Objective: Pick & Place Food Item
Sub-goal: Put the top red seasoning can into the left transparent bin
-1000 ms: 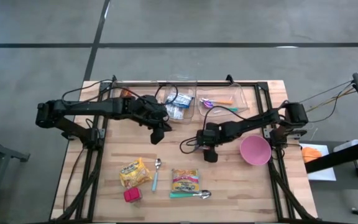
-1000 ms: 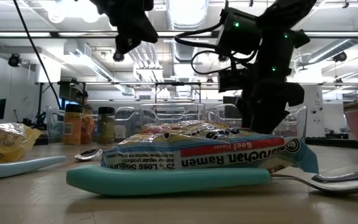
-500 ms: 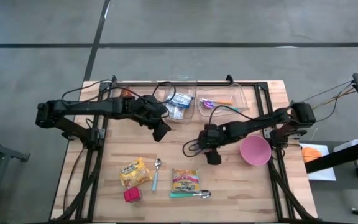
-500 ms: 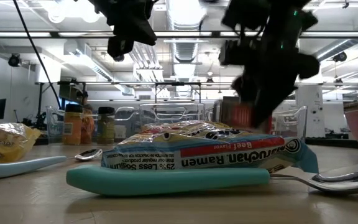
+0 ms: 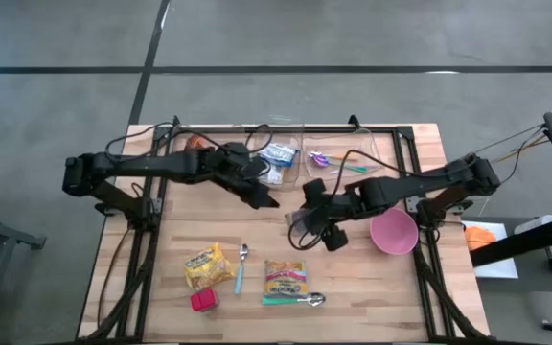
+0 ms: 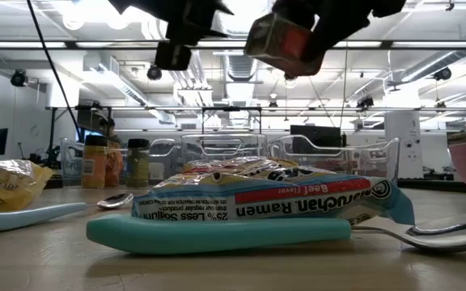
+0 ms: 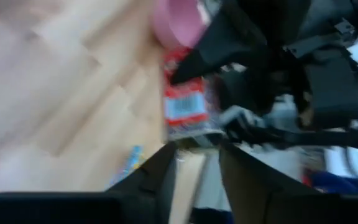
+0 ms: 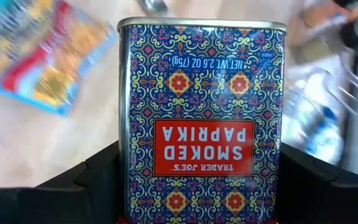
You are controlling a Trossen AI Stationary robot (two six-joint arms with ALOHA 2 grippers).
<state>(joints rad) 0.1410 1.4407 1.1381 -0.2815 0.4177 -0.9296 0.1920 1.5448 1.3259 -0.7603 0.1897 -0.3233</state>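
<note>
Your right gripper (image 5: pixel 316 213) is clamped on the paprika tin (image 8: pixel 202 121) and holds it above mid-table, so you're in the carry step. Your left gripper (image 5: pixel 264 198) hangs just left of it, fingers apart, holding nothing. Next, hand the tin to the left gripper; the 3 clear bins (image 5: pixel 341 153) sit at the far edge, the pink bowl (image 5: pixel 393 231) to the right. Mind the left arm alongside.

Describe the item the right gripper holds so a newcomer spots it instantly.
Above the wooden table, near its middle, the right gripper is shut on a rectangular metal tin. Blue floral patterning and a red "Smoked Paprika" label distinguish it from the ramen packet below.
</note>
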